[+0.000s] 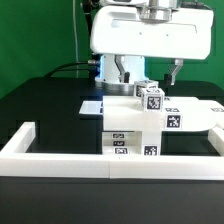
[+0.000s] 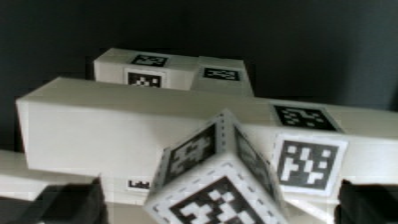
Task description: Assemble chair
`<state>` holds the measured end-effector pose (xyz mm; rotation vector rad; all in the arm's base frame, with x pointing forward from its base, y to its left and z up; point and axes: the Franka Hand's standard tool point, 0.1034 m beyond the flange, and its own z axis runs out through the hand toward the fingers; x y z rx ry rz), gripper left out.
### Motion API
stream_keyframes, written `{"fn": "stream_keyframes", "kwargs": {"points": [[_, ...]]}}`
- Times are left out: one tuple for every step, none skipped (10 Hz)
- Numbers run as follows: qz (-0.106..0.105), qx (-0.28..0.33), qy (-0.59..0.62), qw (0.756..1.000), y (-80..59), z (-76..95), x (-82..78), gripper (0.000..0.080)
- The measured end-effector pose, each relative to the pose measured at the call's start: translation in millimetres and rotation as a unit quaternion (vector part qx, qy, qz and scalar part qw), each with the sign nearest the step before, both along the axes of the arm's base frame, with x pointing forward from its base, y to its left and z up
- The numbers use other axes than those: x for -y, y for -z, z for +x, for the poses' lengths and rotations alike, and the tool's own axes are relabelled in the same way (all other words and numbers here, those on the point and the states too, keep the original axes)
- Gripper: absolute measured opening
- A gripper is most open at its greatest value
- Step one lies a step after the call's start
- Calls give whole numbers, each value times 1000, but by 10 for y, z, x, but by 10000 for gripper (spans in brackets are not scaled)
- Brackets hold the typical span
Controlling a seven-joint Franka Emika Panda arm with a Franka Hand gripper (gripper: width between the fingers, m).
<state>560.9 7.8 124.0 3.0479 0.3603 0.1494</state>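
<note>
The chair [image 1: 140, 128] stands as a cluster of white blocky parts with black-and-white tags, just behind the front wall. A square post [image 1: 153, 97] with tags on its faces sticks up from the top of it. In the wrist view this post [image 2: 228, 180] is tilted and fills the space between my dark fingertips [image 2: 68, 202]. A gap shows on each side of it. My gripper [image 2: 222, 208] is open around the post without touching it. Behind the post lie wide white panels [image 2: 125, 115] and a tagged block [image 2: 169, 68]. In the exterior view the gripper [image 1: 155, 82] hangs just above the post.
A long low white border wall [image 1: 100, 160] runs along the front and turns back at both ends. The marker board [image 1: 92, 103] lies flat on the black table at the exterior view's left of the chair. A green backdrop stands behind the arm.
</note>
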Motion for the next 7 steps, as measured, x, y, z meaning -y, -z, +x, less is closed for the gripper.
{"fn": "stream_keyframes", "kwargs": {"points": [[-8,-3,-41,999,0,0,12,649],[-13,-5,-69,998,0,0,23,649],[-12,-5,-58,998,0,0,24,649],[-12,-5,-58,998,-1,0,28,535],[-12,-5,-58,998,-1,0,29,398],[-12,-5,-58,998,-2,1,29,398],[-11,-4,-45,999,-2,1,29,282]]}}
